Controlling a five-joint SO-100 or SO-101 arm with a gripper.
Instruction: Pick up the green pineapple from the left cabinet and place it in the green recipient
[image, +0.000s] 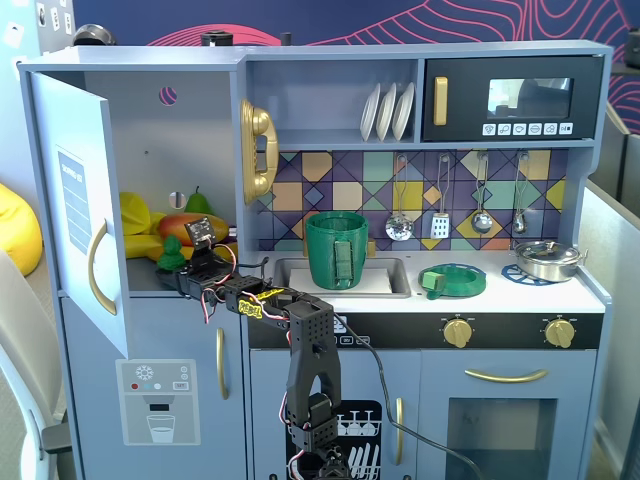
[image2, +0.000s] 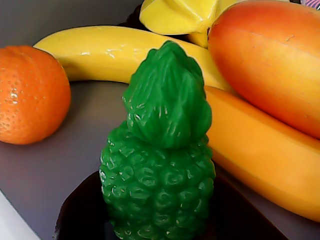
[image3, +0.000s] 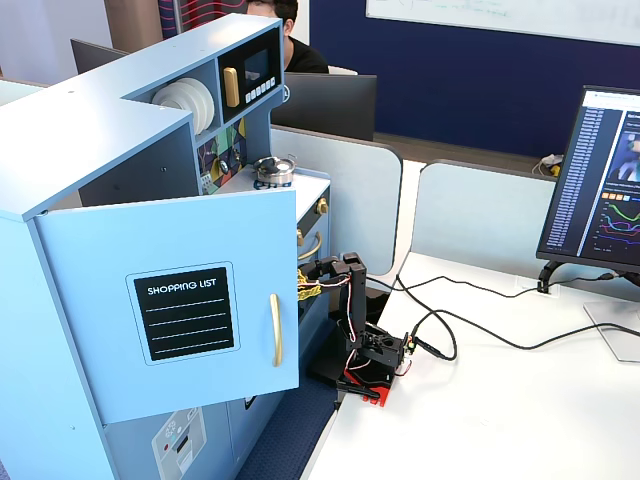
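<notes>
The green pineapple (image2: 157, 170) stands upright right in front of my wrist camera, all one shade of green, its oval body bumpy and its short leafy crown pointing up. In a fixed view it (image: 171, 250) sits small on the floor of the left cabinet (image: 190, 130), near the front edge. That cabinet is a tall grey-blue compartment; its door (image: 80, 210), with a curved gold handle and a label, is swung wide open. The green recipient (image: 337, 249), a tall dark-green pot with a ribbed rim and a vertical strap handle on its front, stands upright in the sink area, well apart from the pineapple.
</notes>
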